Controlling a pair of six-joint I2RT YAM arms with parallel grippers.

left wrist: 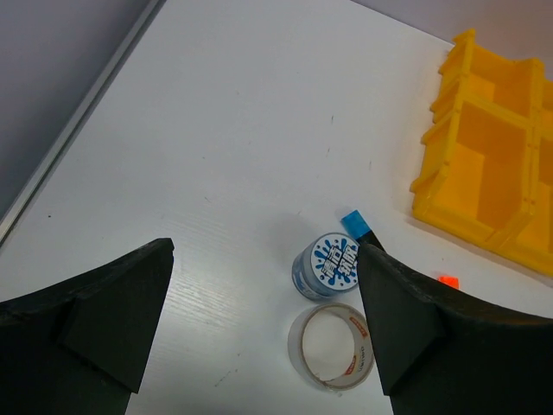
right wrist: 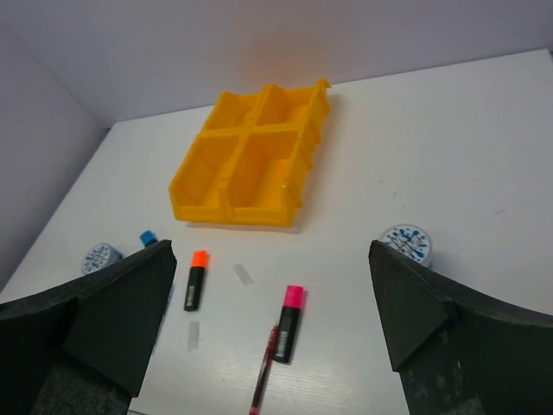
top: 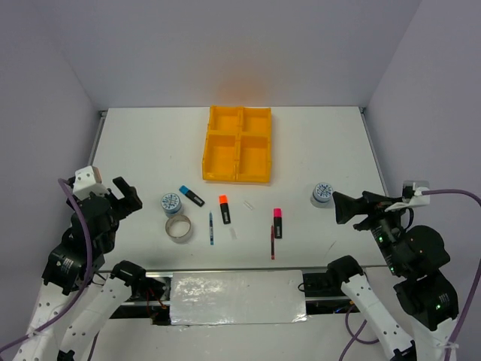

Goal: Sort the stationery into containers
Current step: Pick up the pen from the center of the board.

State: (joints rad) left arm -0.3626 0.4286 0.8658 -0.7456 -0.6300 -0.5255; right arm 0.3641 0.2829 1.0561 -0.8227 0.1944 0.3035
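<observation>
The yellow-orange four-compartment tray (top: 236, 177) stands at the middle of the table's back edge, and its compartments look empty. In front of it lie a blue-white roll (top: 171, 201), the blue-capped highlighter (top: 192, 195), the grey tape ring (top: 179, 227), the teal pen (top: 211, 228), the orange-capped highlighter (top: 225, 209), the pink-capped highlighter (top: 277, 222) and the dark red pen (top: 272, 242). The second roll (top: 322, 192) sits to the right. My left gripper (top: 129, 195) is open and empty, left of the first roll (left wrist: 328, 265) and the ring (left wrist: 333, 346). My right gripper (top: 338, 208) is open and empty, just right of the second roll (right wrist: 408, 243).
Two small clear tape scraps (right wrist: 244, 275) (right wrist: 193, 335) lie among the highlighters. Grey walls close the table at the back and both sides. A foil-covered strip (top: 237, 297) runs between the arm bases at the near edge.
</observation>
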